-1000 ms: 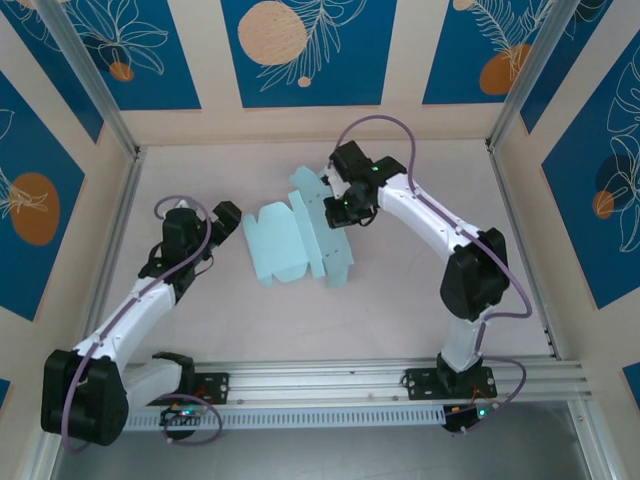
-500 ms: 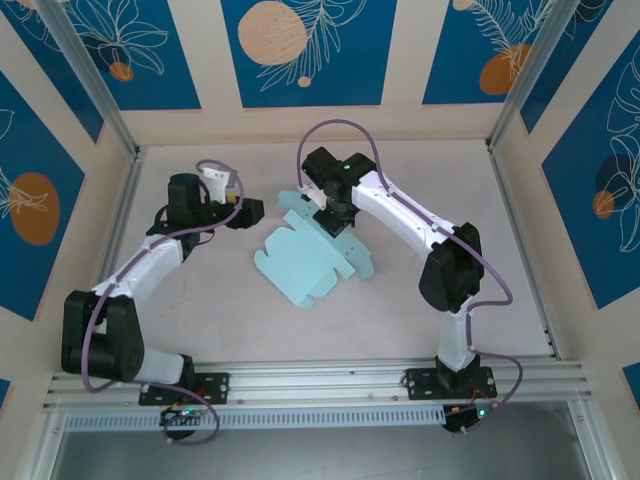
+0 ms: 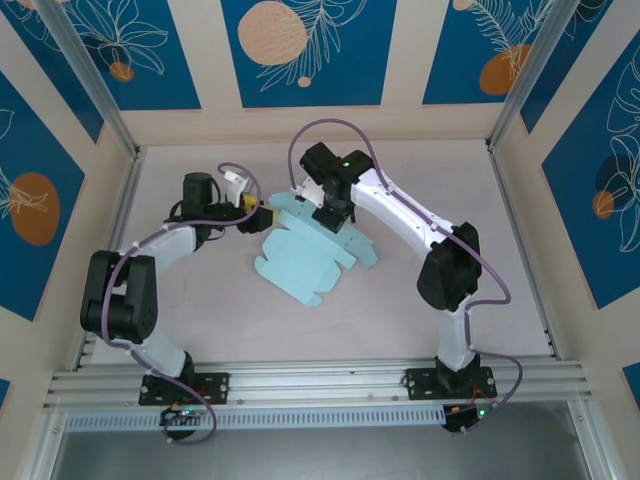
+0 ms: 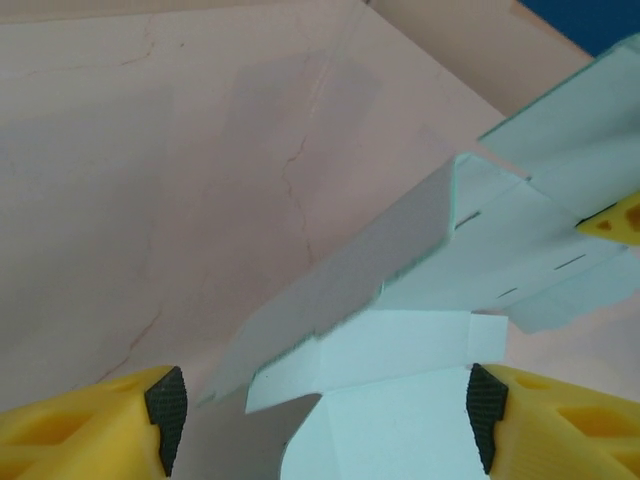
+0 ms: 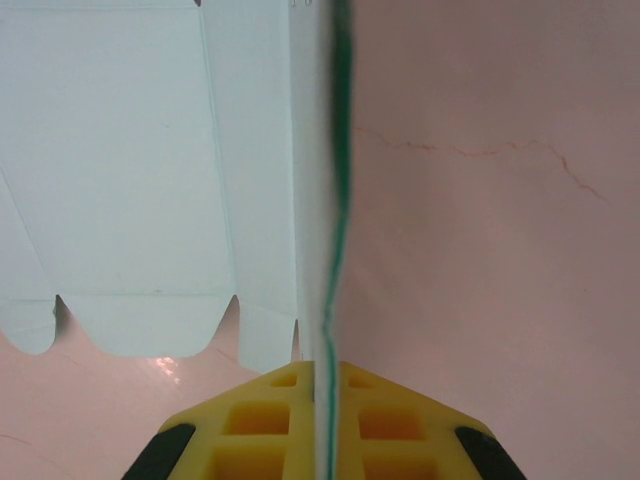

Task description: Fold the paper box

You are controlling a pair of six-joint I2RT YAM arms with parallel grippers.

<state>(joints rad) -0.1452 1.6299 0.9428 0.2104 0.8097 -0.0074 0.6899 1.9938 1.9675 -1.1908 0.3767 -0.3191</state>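
A: Background, quick. What's the surface doing?
B: The pale pink tabletop (image 3: pixel 420 300) is lying flat, with thin reddish veins (image 5: pixel 480 150) running across it. A small glare spot (image 5: pixel 165 368) is shining on it.
A: Walls?
B: The beige back wall (image 3: pixel 400 60) is carrying blue panels (image 3: pixel 150 50) with white leaf outlines and an orange disc (image 3: pixel 272 32). The side walls are showing the same, with the left panel (image 3: pixel 30 150) and right panel (image 3: pixel 600 150) angling in.
A: Frame?
B: Aluminium posts (image 3: pixel 90 75) are slanting up at the back corners. A slotted metal rail (image 3: pixel 320 375) is running along the near edge.
A: Light?
B: It's looking even and soft, with no hard shadows.
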